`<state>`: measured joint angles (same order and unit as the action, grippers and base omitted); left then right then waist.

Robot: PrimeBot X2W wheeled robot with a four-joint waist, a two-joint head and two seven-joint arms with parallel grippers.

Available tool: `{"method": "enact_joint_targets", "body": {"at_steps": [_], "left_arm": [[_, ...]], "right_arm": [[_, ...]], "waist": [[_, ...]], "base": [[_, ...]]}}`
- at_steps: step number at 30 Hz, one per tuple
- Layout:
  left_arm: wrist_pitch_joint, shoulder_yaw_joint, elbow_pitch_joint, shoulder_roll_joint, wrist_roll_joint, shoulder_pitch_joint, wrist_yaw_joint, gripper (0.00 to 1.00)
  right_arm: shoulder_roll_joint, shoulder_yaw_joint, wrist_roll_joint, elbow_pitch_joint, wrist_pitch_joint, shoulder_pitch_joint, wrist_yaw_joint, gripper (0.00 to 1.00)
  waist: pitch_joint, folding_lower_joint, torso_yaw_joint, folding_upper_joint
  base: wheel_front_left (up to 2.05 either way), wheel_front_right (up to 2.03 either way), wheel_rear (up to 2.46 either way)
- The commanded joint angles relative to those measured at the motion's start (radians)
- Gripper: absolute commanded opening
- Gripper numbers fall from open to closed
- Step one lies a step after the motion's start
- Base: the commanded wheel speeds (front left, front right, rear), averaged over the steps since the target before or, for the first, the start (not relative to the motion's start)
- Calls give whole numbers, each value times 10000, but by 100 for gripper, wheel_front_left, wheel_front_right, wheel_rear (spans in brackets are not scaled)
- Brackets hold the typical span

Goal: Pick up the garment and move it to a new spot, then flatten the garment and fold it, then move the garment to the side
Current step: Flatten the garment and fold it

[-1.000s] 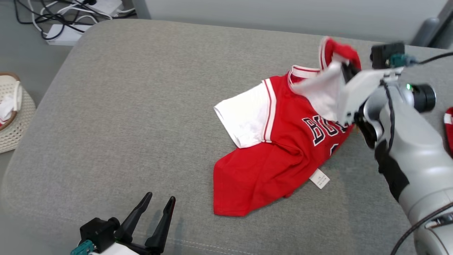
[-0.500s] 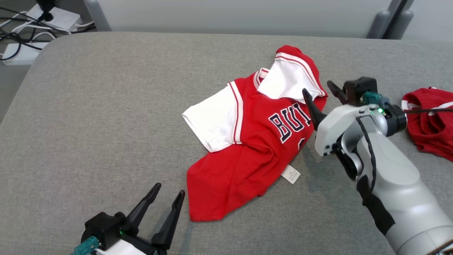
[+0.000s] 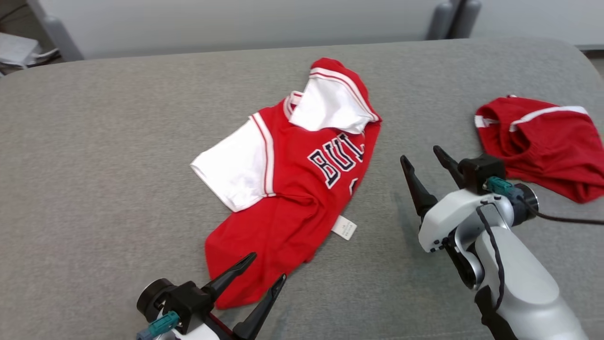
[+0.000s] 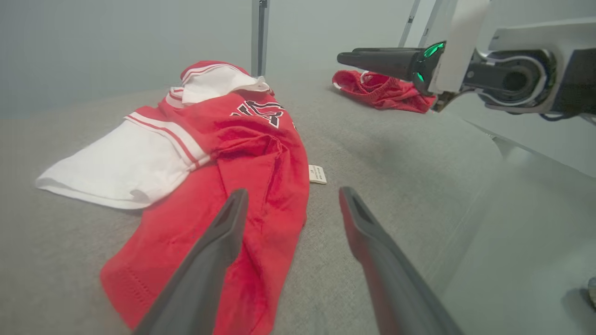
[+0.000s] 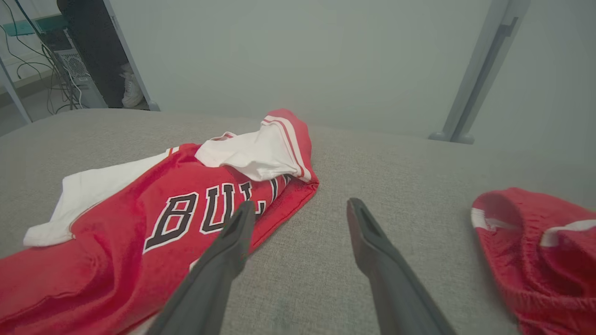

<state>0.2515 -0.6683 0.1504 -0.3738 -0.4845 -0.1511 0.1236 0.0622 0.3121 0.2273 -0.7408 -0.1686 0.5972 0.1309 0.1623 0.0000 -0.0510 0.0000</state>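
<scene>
The right gripper (image 5: 300,204) has its 2 dark fingers spread wide with nothing between them, above a grey cushion (image 5: 396,158). A red jersey (image 5: 116,223) with white sleeves and dark "BUL" lettering lies crumpled on the view's left, 1 sleeve folded over its chest. Red shorts (image 5: 535,260) lie bunched on the view's right, apart from the jersey. A grey post (image 5: 479,70) stands behind the cushion.

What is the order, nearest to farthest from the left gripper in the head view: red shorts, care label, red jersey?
1. Red jersey, hem at the left gripper.
2. Care label, farther right.
3. Red shorts, far right.
</scene>
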Motion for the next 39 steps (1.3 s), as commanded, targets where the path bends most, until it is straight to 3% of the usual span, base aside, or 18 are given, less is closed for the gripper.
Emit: {"method": "enact_joint_targets", "body": {"at_steps": [1, 9, 17, 18, 19, 24, 30, 34, 39], "left_arm": [[103, 317, -135, -248, 48, -460, 71, 100], [103, 827, 1355, -271, 919, -712, 60, 100], [103, 1132, 2170, -211, 1507, -873, 65, 100], [103, 1138, 2205, -199, 1558, -887, 66, 76], [103, 1192, 2151, -167, 1564, -914, 66, 0], [103, 2072, 897, -233, 1205, -989, 68, 0], [103, 3722, -713, -863, 989, -1150, 69, 0], [103, 4363, -47, -1659, 1224, -1968, 70, 0], [85, 4178, 2004, -2912, 1555, -3587, 70, 0]], "right_arm": [[-120, 77, -18, 348, -78, -98, -2, 100], [-120, -399, -295, 2001, 245, -1366, -2, 100], [-120, -573, -300, 3077, 455, -2271, -2, 100], [-120, -593, -325, 3156, 448, -2348, -2, 100], [-120, -616, -329, 3217, 445, -2422, -2, 100], [-120, -899, -159, 3272, 303, -2764, -2, 100], [-120, -944, -40, 2926, 182, -2845, -2, 100], [-120, -677, 111, 2709, 133, -2603, -2, 100], [-120, -248, 244, 2610, 96, -2235, -2, 100]], "waist": [[133, 0, -319, 0], [580, 0, -1366, 0], [896, 0, -1805, 0], [904, 0, -1818, 0], [909, 0, -1820, 0], [840, 0, -1584, 0], [672, 0, -1038, 0], [671, 0, -839, 0], [910, 0, -1002, 0]], "base": [[0, 0, 0], [0, 0, 0], [0, 0, 0], [0, 0, 0], [0, 0, 0], [0, 0, 0], [0, 0, 0], [0, 0, 0], [0, 0, 0]]}}
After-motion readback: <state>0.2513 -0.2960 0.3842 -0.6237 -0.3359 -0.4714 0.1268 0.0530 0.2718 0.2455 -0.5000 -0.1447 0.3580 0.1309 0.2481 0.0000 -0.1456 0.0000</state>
